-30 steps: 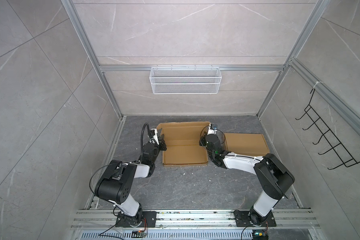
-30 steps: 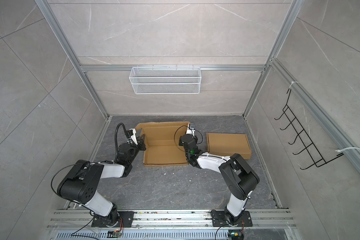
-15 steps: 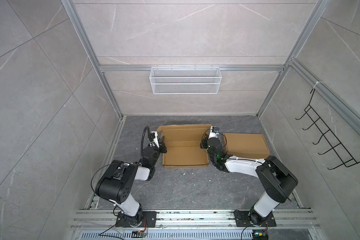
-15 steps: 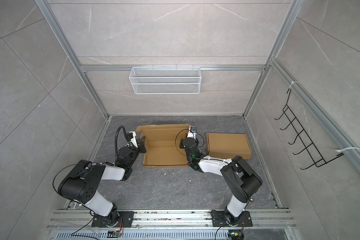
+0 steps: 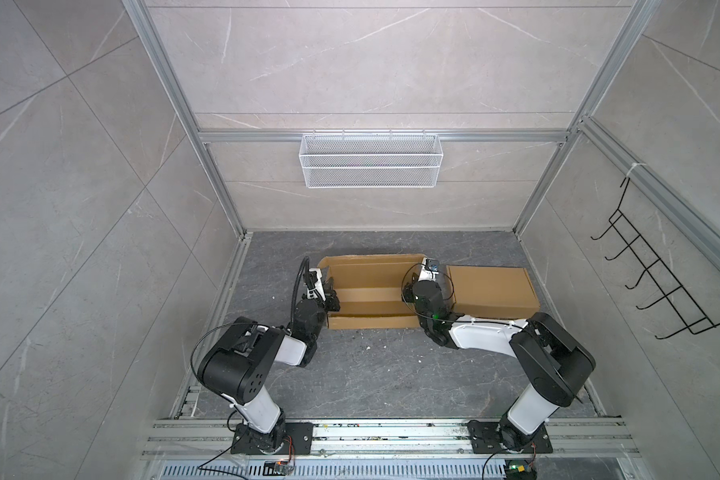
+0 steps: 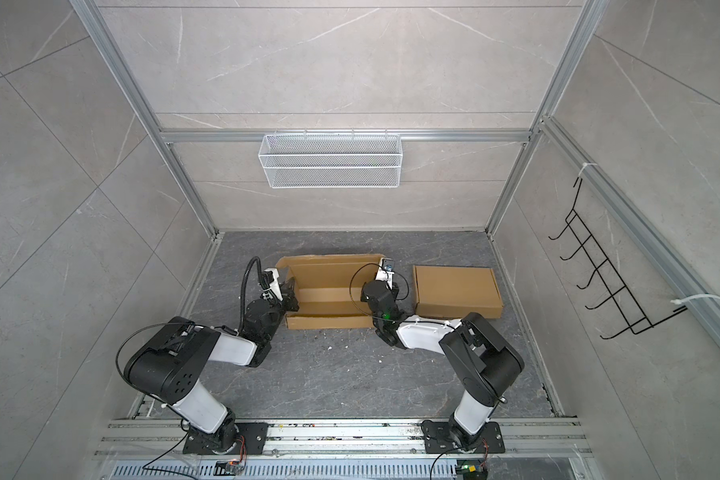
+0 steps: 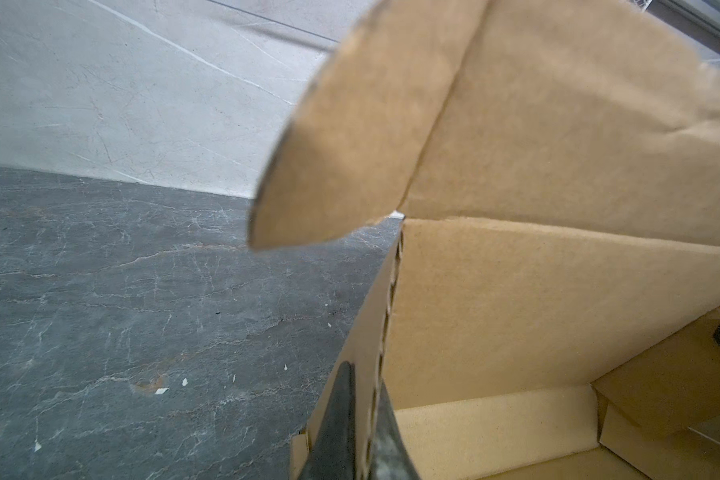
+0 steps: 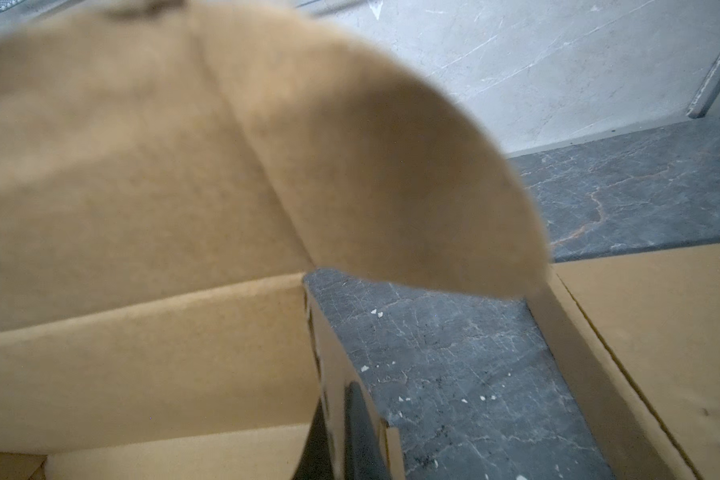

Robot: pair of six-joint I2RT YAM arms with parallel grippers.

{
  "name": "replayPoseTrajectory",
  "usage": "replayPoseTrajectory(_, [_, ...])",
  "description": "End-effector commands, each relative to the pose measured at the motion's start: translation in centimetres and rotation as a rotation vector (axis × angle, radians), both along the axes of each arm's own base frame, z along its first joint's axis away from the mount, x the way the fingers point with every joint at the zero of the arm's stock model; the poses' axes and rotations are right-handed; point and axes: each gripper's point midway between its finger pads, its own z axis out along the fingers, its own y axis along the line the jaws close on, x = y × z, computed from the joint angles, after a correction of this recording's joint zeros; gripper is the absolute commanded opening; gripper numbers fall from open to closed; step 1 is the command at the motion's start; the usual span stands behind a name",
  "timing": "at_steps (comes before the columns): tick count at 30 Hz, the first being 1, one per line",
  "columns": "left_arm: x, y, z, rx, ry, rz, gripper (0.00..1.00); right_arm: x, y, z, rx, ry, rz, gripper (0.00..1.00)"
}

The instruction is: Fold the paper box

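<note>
Lid (image 5: 371,266) raised higher, box (image 5: 366,297) open

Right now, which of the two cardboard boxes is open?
The middle box: its inside shows from above. The right-hand box is folded shut.

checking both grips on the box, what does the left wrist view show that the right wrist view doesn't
Only the left wrist view: the left hand shut on the left side wall of the open brown cardboard box, plus its inner floor. Only the right wrist view: the right hand shut on the opposite wall, and the closed brown cardboard box beside it. Both: a rounded flap of the raised lid and the dark grey marbled table.
</note>
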Motion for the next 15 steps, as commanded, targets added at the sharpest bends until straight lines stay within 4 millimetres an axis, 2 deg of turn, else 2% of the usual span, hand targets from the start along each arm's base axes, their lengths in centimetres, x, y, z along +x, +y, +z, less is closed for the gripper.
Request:
replayPoseTrajectory(1, [-2.1,-3.0,-3.7,0.053,0.096,-0.139,0.00,-2.3,2.5,-2.8,-0.026,0.089,0.127,0.00])
replayPoseTrajectory(7, [-1.6,-2.6,-2.2,0.096,0.031,-0.112,0.00,-2.3,2.7,-2.4,-0.008,0.077,0.140,0.00])
replayPoseTrajectory(15, [-1.1,-2.7,-0.6,0.130,-0.050,-0.102,0.00,-1.4,3.8,-0.6,0.018,0.036,0.171,0.00])
